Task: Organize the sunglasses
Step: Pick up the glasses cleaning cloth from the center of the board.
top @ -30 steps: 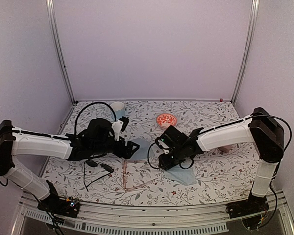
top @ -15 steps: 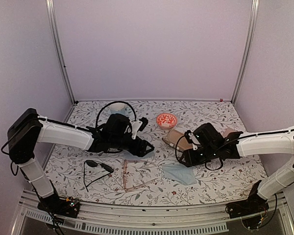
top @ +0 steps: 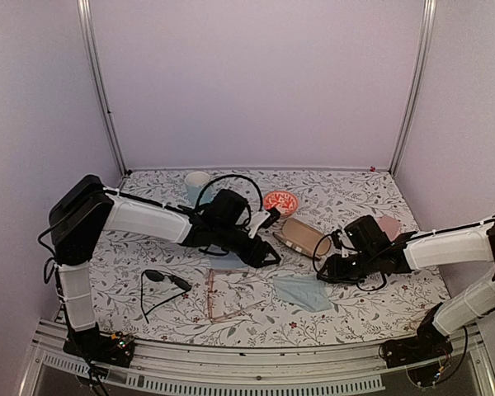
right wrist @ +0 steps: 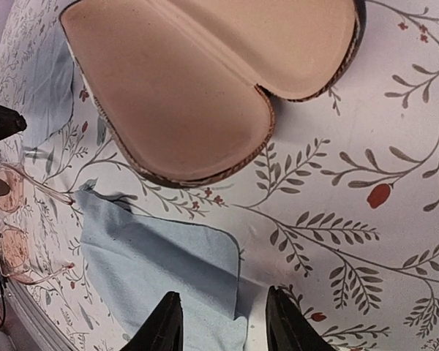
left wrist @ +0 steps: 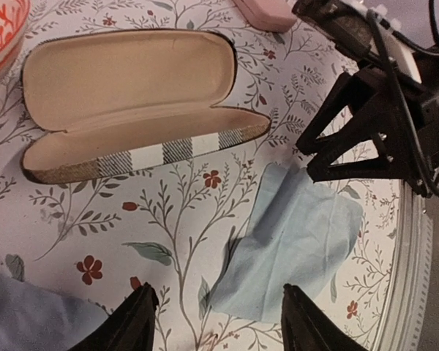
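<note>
The black sunglasses (top: 167, 280) lie on the flowered table at the front left, arms spread. The pinkish see-through pair (top: 223, 298) lies just right of them, and its lenses show at the left edge of the right wrist view (right wrist: 6, 234). My left gripper (top: 271, 257) (left wrist: 219, 316) hovers open and empty over the table, between the open brown case (top: 302, 235) (left wrist: 132, 102) and a blue cloth (top: 301, 291) (left wrist: 296, 234). My right gripper (top: 324, 271) (right wrist: 223, 316) is open and empty above that cloth's (right wrist: 161, 263) edge, near the case (right wrist: 205, 80).
A second blue cloth (top: 228, 262) lies under the left arm. A red patterned bowl (top: 280, 201) and a pale cup (top: 196, 182) stand at the back. A pink case (top: 388, 224) (left wrist: 267, 11) lies behind the right arm. The two grippers are close together.
The left arm has reached right toward the centre, its jaws narrowing. The right arm has drawn back to the right, and the brown case now lies open between the grippers.
</note>
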Controlling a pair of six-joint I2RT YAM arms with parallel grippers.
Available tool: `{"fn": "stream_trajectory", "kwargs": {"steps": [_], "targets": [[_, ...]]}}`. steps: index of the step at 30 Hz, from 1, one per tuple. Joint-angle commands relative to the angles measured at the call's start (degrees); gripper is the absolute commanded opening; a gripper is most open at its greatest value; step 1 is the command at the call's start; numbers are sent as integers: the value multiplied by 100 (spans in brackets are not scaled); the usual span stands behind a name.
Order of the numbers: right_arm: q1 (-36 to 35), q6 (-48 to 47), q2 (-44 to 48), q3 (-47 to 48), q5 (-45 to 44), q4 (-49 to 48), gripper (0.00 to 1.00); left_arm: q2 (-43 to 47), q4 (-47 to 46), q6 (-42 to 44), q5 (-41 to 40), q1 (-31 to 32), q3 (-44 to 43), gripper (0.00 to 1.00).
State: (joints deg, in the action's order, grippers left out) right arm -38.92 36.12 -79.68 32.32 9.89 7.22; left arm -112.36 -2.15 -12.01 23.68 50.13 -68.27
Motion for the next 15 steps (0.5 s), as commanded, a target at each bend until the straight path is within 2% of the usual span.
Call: {"fn": "stream_trajectory", "kwargs": {"steps": [1,15], "targets": [[33,40,-348,131,237,-328,39,-419,492,309,294,202,-393,59],[33,211,-574,4,319,-701,33,-813,1022,603,401,329,-696,48]]}}
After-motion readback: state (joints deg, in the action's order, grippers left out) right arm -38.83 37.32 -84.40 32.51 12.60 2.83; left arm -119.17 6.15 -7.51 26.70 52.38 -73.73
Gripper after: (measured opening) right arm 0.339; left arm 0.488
